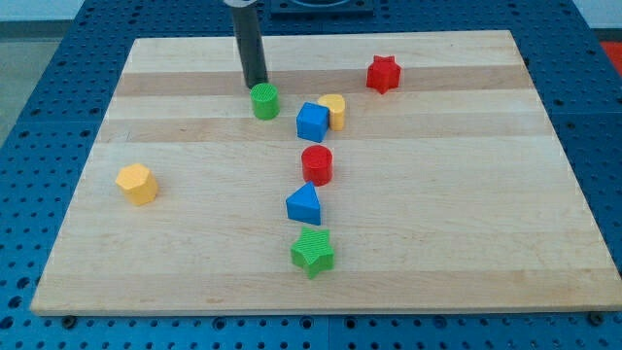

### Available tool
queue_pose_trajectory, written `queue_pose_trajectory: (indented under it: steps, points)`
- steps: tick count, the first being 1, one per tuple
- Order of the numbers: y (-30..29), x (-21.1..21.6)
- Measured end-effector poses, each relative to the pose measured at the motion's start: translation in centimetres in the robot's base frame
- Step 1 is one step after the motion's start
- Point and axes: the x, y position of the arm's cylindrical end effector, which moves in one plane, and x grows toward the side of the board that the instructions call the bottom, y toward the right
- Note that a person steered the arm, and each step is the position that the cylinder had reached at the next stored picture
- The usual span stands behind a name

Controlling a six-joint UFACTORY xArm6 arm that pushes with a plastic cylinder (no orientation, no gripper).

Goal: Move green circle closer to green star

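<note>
The green circle point(264, 101) sits in the upper middle of the wooden board point(466, 214). The green star point(313, 252) lies near the view's bottom centre, far below the circle. My tip point(256, 86) stands just above and slightly left of the green circle, touching or almost touching its top edge. Between circle and star lie a red cylinder point(317, 164) and a blue triangle block point(304, 204).
A blue cube point(312, 122) and a yellow block point(334, 110) sit together right of the green circle. A red star point(384, 74) lies at the upper right. A yellow hexagon point(137, 183) lies at the left.
</note>
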Motion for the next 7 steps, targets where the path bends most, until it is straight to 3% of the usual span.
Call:
queue_pose_trajectory:
  steps: [3, 7]
  points:
    - [0.5, 4.4]
    - [-2.1, 5.0]
